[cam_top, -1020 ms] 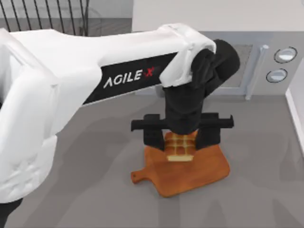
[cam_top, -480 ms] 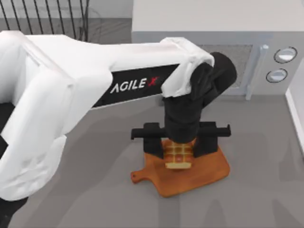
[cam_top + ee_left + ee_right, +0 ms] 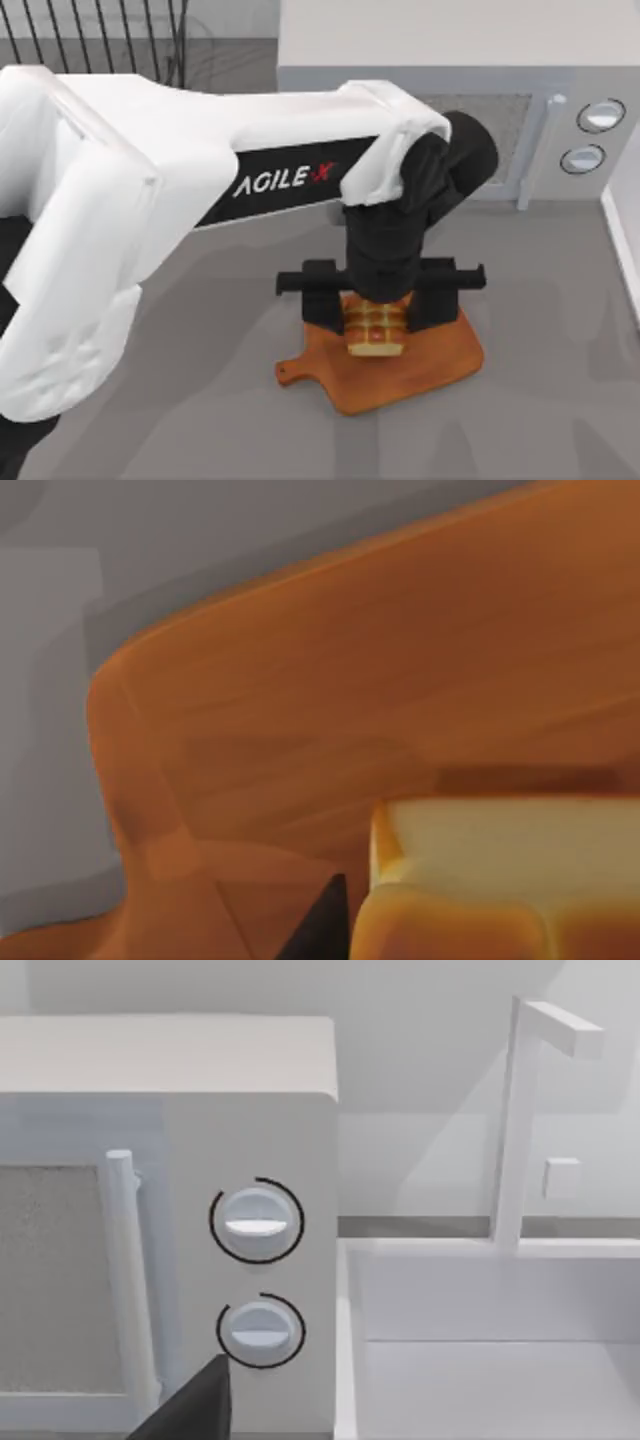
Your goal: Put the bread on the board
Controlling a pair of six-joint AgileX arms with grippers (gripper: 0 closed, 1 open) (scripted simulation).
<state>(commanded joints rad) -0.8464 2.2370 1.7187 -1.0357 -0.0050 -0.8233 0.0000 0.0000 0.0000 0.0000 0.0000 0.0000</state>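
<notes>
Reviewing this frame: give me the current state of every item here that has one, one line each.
bread: upright, over the board, between the left gripper's fingers; contact with the wood unclear.
board: flat on the table, handle toward the top view's left.
left gripper: fingers closed on the bread's sides, above the board.
microwave: door closed, at the table's back.

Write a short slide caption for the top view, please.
Left gripper holds the bread over the wooden board.
</notes>
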